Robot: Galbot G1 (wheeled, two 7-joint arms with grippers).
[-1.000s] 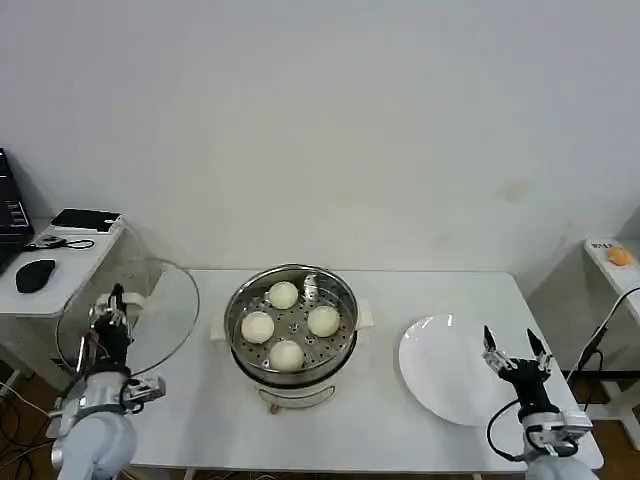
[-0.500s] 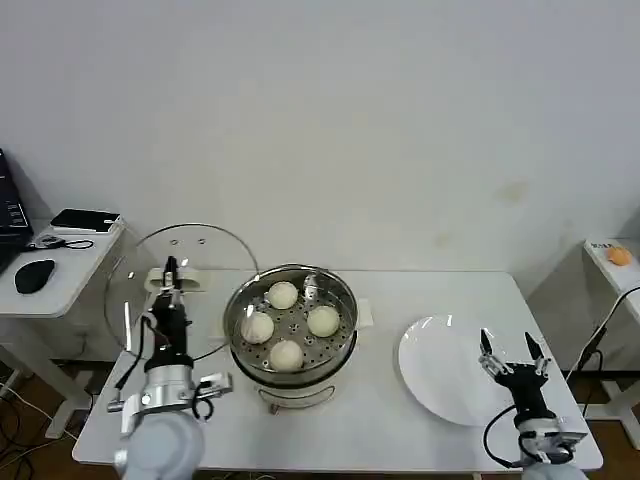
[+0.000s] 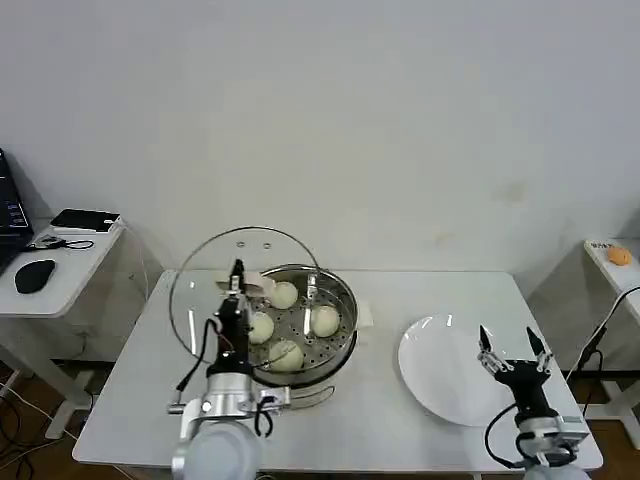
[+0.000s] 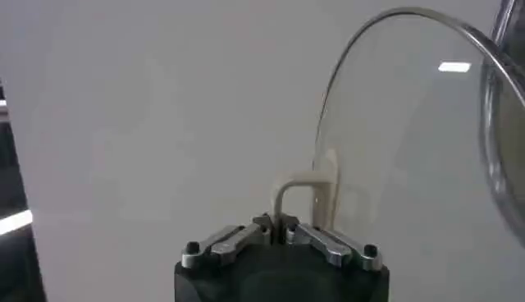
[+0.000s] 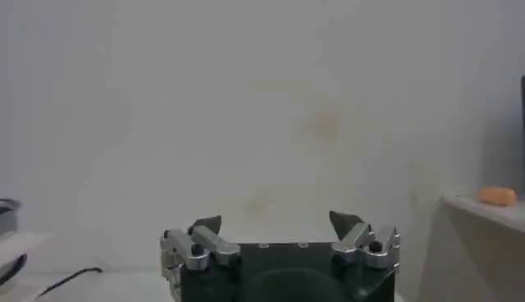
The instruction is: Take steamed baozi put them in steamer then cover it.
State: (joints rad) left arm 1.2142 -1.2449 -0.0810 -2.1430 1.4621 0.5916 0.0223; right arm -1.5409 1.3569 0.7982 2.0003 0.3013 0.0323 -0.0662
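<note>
The steamer (image 3: 335,352), a shiny steel pot on a cream base, stands mid-table with several cream-white steamed baozi (image 3: 323,320) on its perforated tray. My left gripper (image 3: 237,273) is shut on the cream bar handle (image 4: 305,190) of the cover (image 3: 205,280), a clear glass lid with a metal rim (image 4: 385,16). The lid hangs roughly flat, overlapping the pot's left side in the head view. My right gripper (image 3: 514,351) stands open with nothing in it, by the right edge of the white plate (image 3: 440,380).
A side table at the left carries a black mouse (image 3: 35,274) and a black box (image 3: 85,220). At the far right a shelf holds a small orange thing (image 3: 620,256). Bare table lies in front of the pot.
My left arm has carried the cover from beyond the table's left edge rightward to the pot's left side. The right gripper has barely moved.
</note>
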